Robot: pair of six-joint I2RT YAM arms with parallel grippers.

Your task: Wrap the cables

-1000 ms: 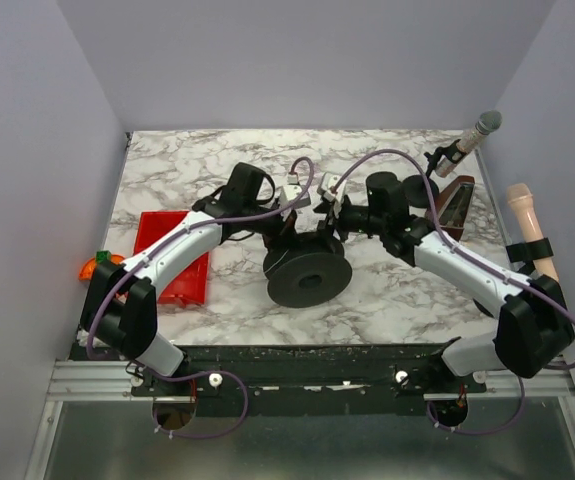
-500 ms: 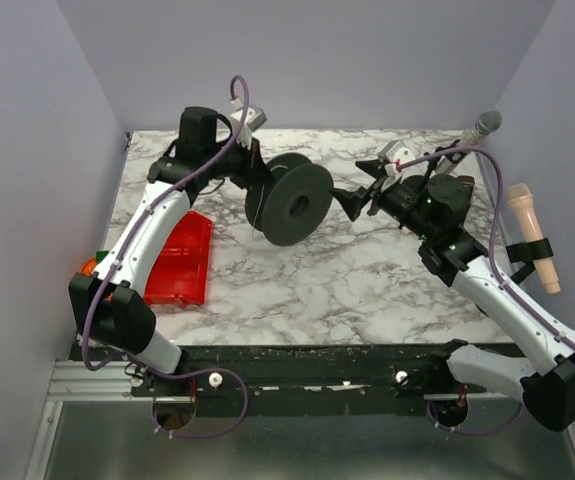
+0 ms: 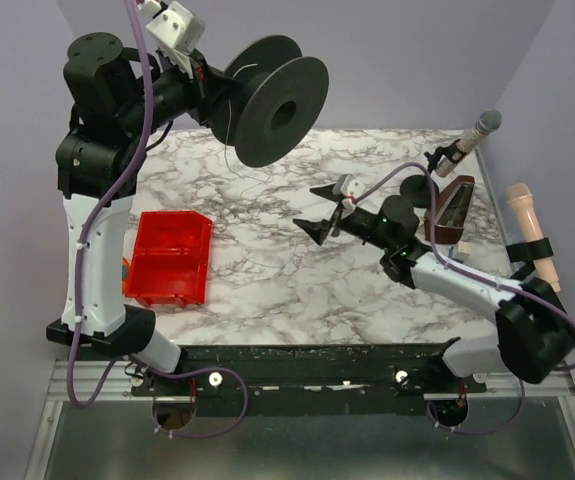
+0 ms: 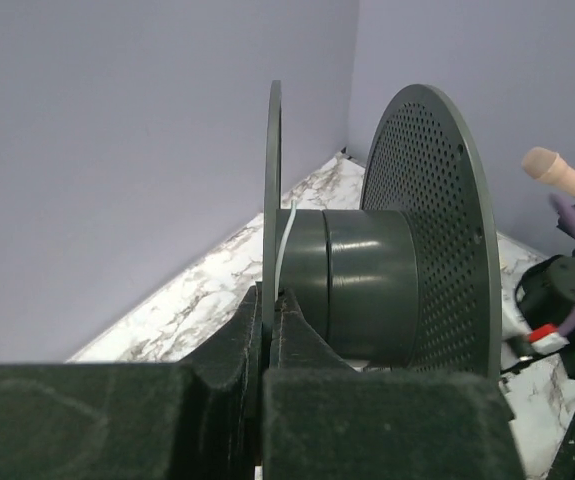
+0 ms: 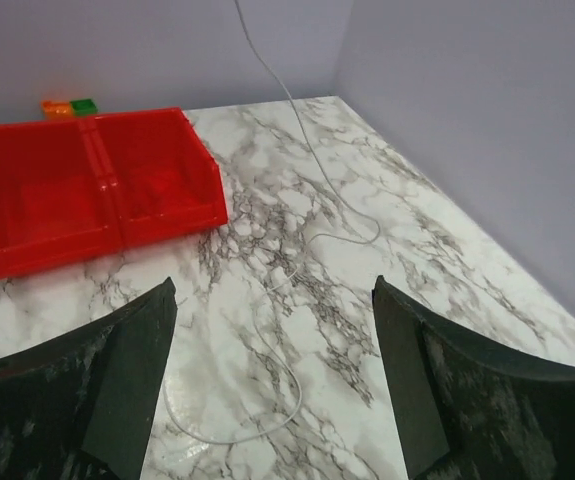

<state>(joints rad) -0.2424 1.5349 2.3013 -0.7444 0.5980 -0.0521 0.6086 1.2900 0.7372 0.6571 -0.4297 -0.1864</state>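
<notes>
A black spool with perforated flanges is held high above the back of the table. My left gripper is shut on one flange; in the left wrist view the fingertips pinch the thin flange beside the hub. A thin white cable runs off the hub and hangs down to the marble table, where it lies in loose loops. My right gripper is open and empty, well above the table's middle, with the cable loop between its fingers in the right wrist view.
A red two-compartment bin sits at the left, also in the right wrist view, with small orange and green items behind it. A microphone on a stand, a brown wedge and a beige handle stand at the right.
My left arm has lifted the spool off the table, up and towards the back left. My right gripper has come off the spool and risen a little, still open.
</notes>
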